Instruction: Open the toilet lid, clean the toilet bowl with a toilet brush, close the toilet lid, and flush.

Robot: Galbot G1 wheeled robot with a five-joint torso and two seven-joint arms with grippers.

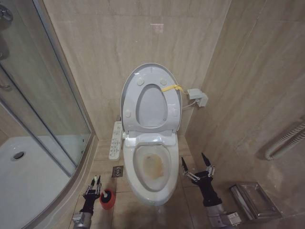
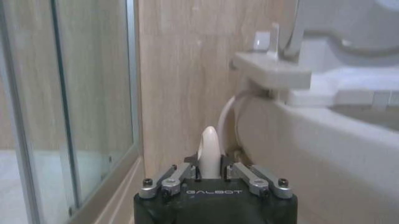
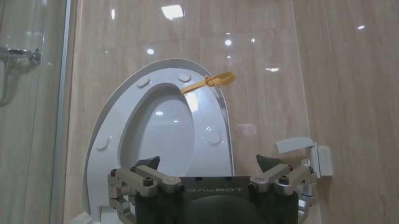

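Tiled bathroom; left hand (image 1: 95, 182) around toilet brush (image 2: 210, 150)

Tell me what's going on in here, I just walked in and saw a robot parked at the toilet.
The robot is part-way through cleaning the toilet. The toilet lid and seat ring are already up against the wall, leaving the stained toilet bowl open. The left gripper is low on the floor beside the bowl, shut on the pale handle of the toilet brush, next to its red pot. The right gripper hangs open on the bowl's other side, holding nothing.
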